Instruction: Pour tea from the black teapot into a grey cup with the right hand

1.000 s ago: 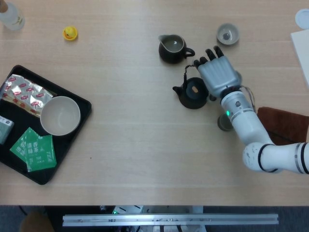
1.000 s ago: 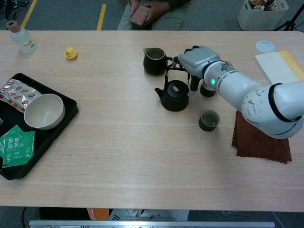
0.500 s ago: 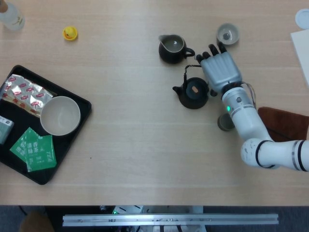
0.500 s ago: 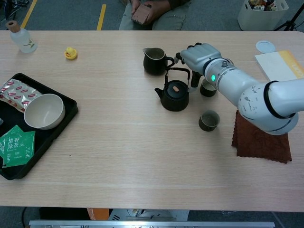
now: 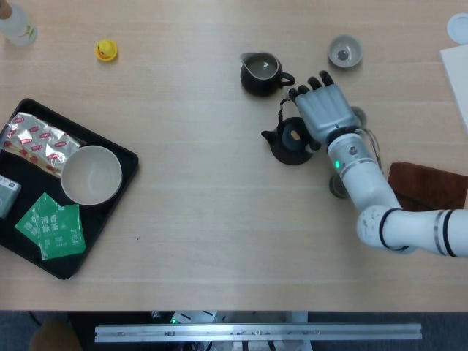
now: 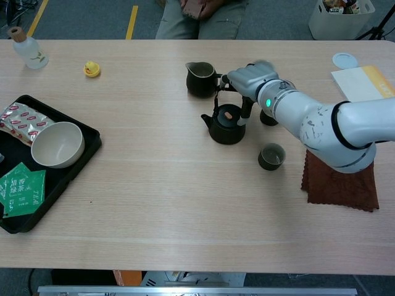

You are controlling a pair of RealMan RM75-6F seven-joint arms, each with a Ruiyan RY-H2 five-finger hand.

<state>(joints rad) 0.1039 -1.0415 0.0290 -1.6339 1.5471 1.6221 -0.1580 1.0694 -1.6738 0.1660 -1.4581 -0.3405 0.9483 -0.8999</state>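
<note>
On the desk (image 6: 185, 203) sat a grey cup (image 6: 271, 156), just left of a brown cloth (image 6: 339, 182). Behind it the black teapot (image 6: 225, 125) stood upright. The right hand (image 5: 319, 108) hovered over its wire handle (image 5: 280, 111), fingers (image 5: 301, 93) reaching at it; couldn't tell if they gripped. Further back sat a dark pitcher (image 6: 199, 79).

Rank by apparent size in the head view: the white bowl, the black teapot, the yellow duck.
1. White bowl, the largest.
2. Black teapot, partly covered by the right hand.
3. Yellow duck, the smallest.
</note>
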